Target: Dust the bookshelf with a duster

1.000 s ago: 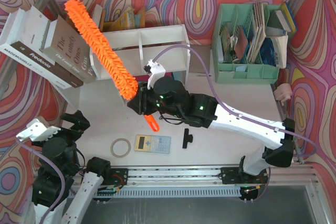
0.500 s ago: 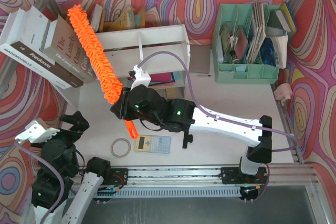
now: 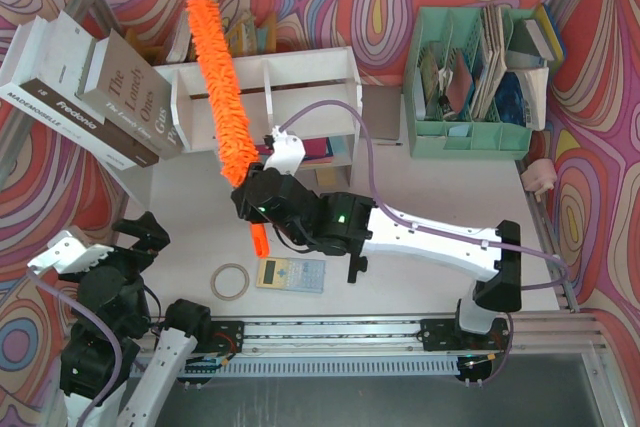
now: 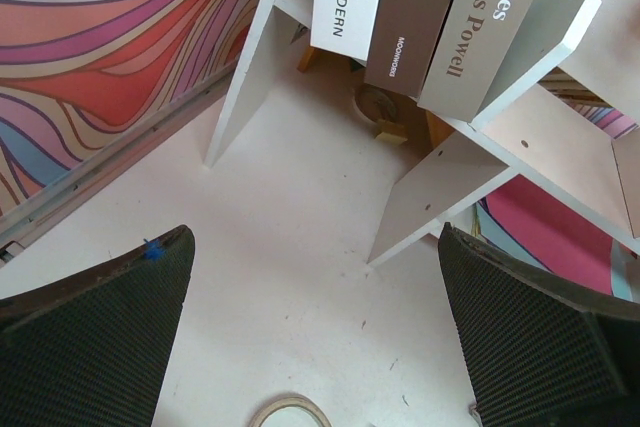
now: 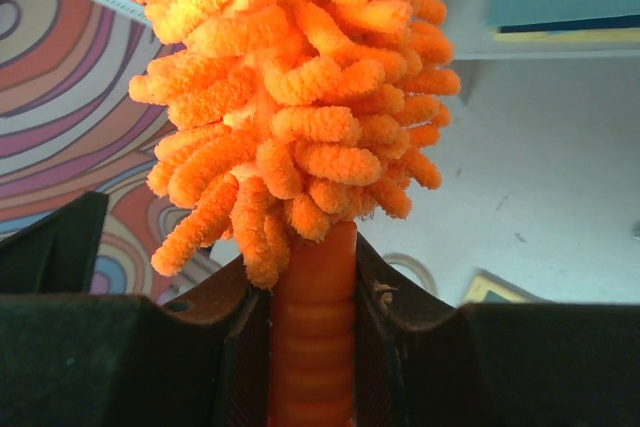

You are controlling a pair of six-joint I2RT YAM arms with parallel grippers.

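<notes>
The duster [image 3: 222, 87], long, fluffy and orange, slants up across the left part of the white bookshelf [image 3: 305, 69], and its tip reaches past the shelf's back edge. My right gripper [image 3: 255, 209] is shut on its ribbed orange handle in front of the shelf. In the right wrist view the handle [image 5: 312, 317] is clamped between both jaws of the right gripper [image 5: 312, 347], with the duster's fluff [image 5: 300, 97] filling the frame above and a tier of the bookshelf [image 5: 545, 47] behind. My left gripper [image 3: 110, 242] hangs open at the near left, empty [image 4: 320, 347].
Large books [image 3: 90, 87] lean on a tilted white stand [image 4: 440, 177] at the left. A mint-green file organizer [image 3: 470, 77] stands at the back right. A tape roll [image 3: 230, 281], a calculator [image 3: 291, 274] and a small black part [image 3: 357, 265] lie near the front.
The right arm has swung the duster rightward; its tip has moved from over the leaning books to across the left part of the shelf top. The left arm has stayed still.
</notes>
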